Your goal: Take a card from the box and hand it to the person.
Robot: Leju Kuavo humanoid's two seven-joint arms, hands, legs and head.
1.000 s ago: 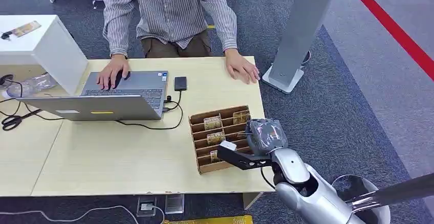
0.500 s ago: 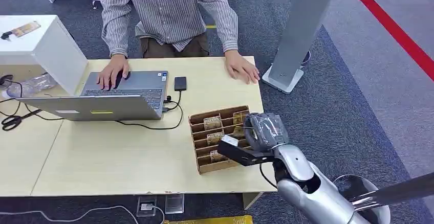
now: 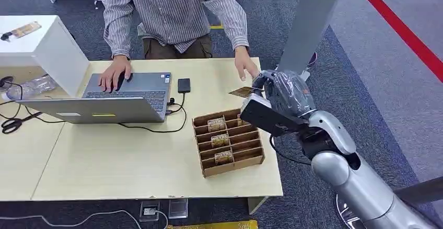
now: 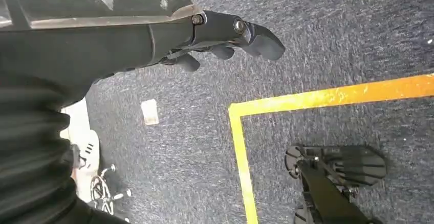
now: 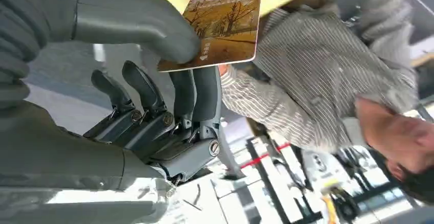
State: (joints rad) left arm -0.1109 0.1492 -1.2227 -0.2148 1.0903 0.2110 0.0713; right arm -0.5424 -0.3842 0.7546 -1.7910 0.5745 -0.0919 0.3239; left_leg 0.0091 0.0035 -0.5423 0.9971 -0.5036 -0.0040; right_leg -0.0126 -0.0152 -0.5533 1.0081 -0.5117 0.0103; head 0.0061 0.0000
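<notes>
Card-box of brown cardboard sits on the pale wooden counter, a slotted rectangle with four cards left showing in its rows. One silver laptop lies open under the person's hand. The right hand, sheathed in crinkled grey film, pinches one glossy card between thumb and fingers, above the counter just beside the person's other hand. The left hand hangs over carpet, fingers open and extended, holding nothing.
</notes>
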